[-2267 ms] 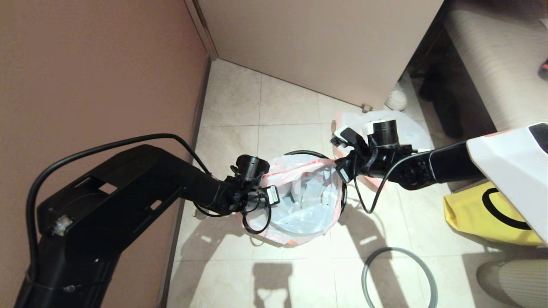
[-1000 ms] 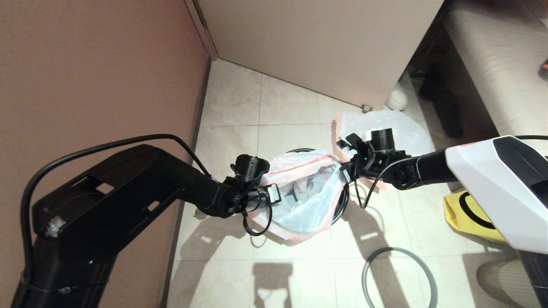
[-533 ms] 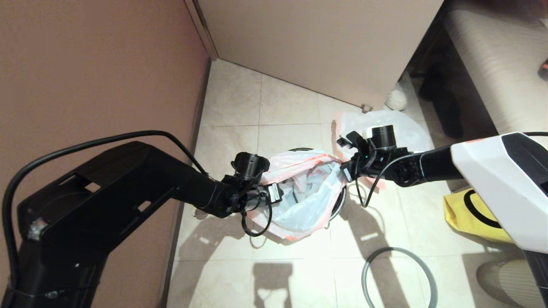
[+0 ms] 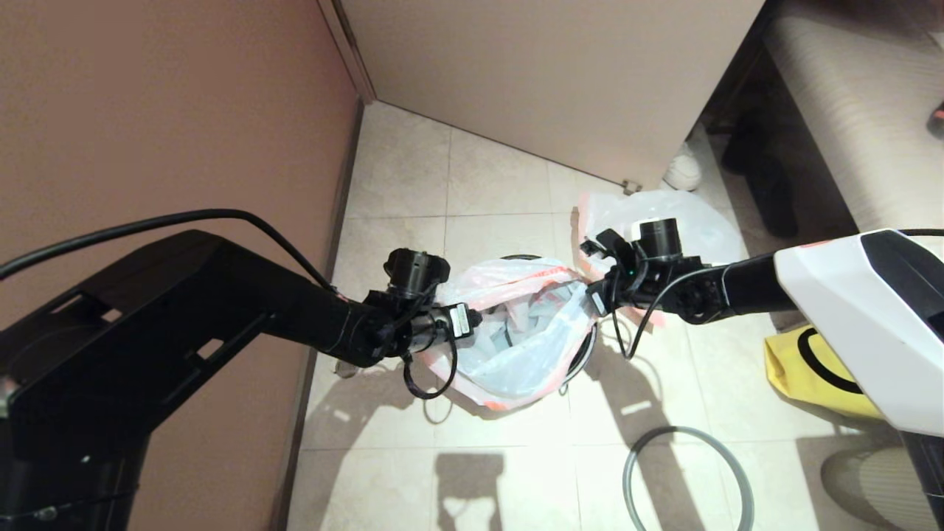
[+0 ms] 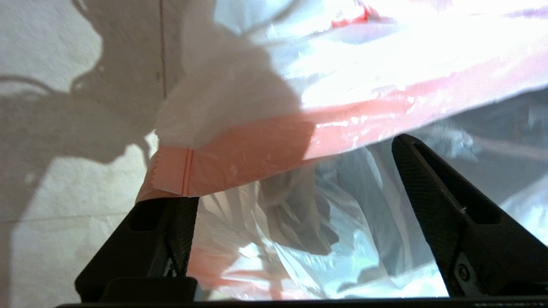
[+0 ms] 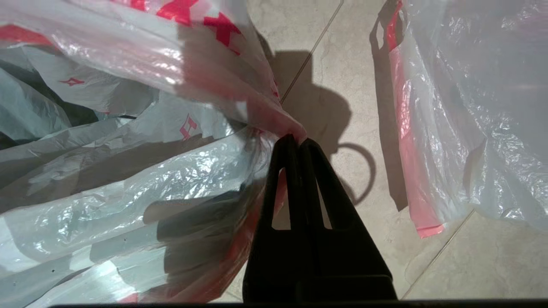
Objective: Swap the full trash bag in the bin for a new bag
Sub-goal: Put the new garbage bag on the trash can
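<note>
Over the bin (image 4: 584,346), my left gripper (image 5: 291,205) gapes released beside the new bag (image 4: 516,332)'s hem; my right gripper (image 6: 295,141), at three o'clock, pinches it. Unsupported, that hem may slump inward.

The new bag (image 4: 520,346) is thin translucent white plastic, crinkled and shiny, with a pink hem (image 5: 265,149) and red print. The full trash bag (image 6: 475,111) is the same wrinkled, glossy film, unprinted. The left gripper's fingers (image 5: 432,201) are matt black with a fine knurled grip face. The floor (image 4: 398,184) is smooth beige tile with a soft sheen. The hoop (image 4: 634,457) looks smooth grey plastic.
</note>
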Tool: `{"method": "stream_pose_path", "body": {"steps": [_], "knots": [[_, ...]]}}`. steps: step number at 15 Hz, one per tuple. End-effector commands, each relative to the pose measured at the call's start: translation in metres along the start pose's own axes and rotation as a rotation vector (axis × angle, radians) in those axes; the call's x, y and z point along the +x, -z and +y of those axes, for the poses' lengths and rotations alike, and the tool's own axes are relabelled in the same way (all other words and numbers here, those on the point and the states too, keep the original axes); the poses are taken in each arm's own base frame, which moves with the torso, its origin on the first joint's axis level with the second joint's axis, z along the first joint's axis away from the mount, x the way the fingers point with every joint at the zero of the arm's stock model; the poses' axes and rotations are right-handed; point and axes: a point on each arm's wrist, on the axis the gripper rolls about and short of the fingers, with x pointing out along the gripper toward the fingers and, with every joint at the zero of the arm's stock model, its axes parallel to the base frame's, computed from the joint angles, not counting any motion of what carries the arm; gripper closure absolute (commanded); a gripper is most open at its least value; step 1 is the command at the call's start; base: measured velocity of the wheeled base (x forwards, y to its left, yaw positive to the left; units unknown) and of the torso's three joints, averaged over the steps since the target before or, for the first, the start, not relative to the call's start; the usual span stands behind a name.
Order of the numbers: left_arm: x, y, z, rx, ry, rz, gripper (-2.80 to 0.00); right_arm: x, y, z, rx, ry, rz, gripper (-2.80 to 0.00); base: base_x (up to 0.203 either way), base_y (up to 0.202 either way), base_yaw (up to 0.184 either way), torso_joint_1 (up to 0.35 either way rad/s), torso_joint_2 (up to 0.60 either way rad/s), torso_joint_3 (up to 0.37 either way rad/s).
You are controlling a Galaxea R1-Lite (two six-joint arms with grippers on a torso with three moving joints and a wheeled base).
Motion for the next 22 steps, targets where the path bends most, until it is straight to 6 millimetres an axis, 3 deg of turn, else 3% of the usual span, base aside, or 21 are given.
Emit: {"method": "stream_pose_path", "body": {"steps": [1, 12, 13, 17, 22], "knots": [[0.013, -0.001, 0.008, -0.014, -0.043, -0.023, -2.8, -0.001, -0.002, -0.003, 0.0, 0.006, -0.009, 0.0, 0.0, 0.0, 0.0, 0.0, 0.0, 0.0], [-0.008, -0.015, -0.011, -0.03, -0.017, -0.115, -2.8, -0.008, -0.007, -0.012, 0.005, 0.024, -0.021, 0.0, 0.0, 0.0, 0.0, 0.0, 0.0, 0.0], [-0.008, -0.014, -0.012, -0.027, -0.018, -0.112, 0.0, -0.008, -0.007, -0.012, 0.005, 0.024, -0.02, 0.0, 0.0, 0.0, 0.0, 0.0, 0.0, 0.0], [-0.029, -0.01, -0.028, -0.001, 0.032, -0.097, 0.0, -0.007, -0.005, -0.013, 0.008, 0.025, -0.014, 0.0, 0.0, 0.0, 0.0, 0.0, 0.0, 0.0], [-0.027, -0.005, -0.031, 0.01, 0.035, -0.081, 0.0, -0.008, -0.006, -0.011, 0.005, 0.022, -0.014, 0.0, 0.0, 0.0, 0.0, 0.0, 0.0, 0.0]]}}
